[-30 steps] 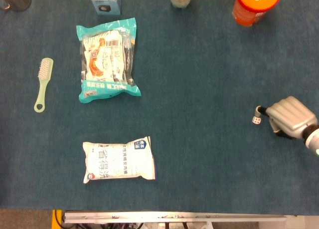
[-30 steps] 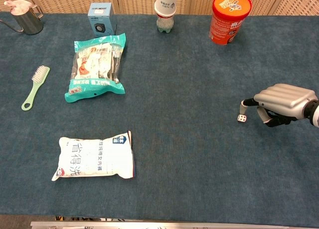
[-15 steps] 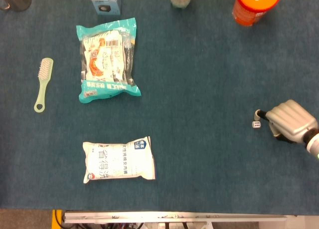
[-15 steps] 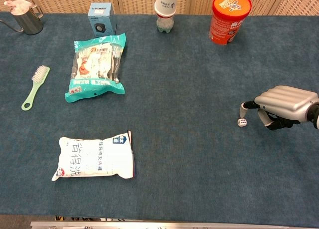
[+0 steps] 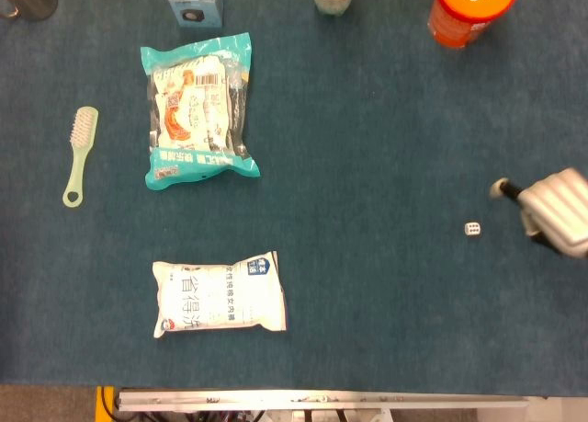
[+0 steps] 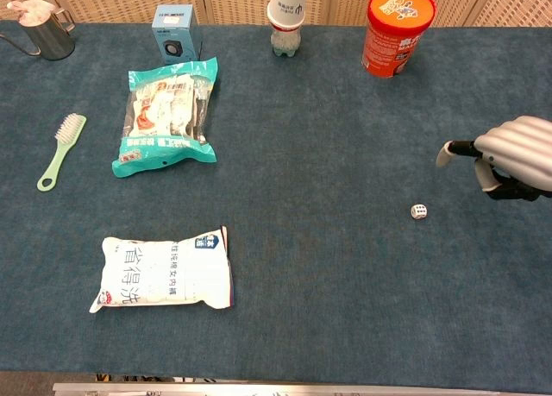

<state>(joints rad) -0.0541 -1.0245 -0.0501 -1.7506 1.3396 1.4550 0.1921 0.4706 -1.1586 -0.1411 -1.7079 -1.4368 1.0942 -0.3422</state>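
White die lies free on the blue cloth, near the empty, loosely spread right hand.

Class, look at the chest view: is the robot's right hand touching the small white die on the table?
No: the right hand hangs above and to the right of the die, with bare blue table showing between them.

At the right edge of my frame the right hand shows a ribbed silver shell. Lower left of it, the die looks hard and white. The table carries matt, napped blue cloth. I see glossy plastic on the white pouch.
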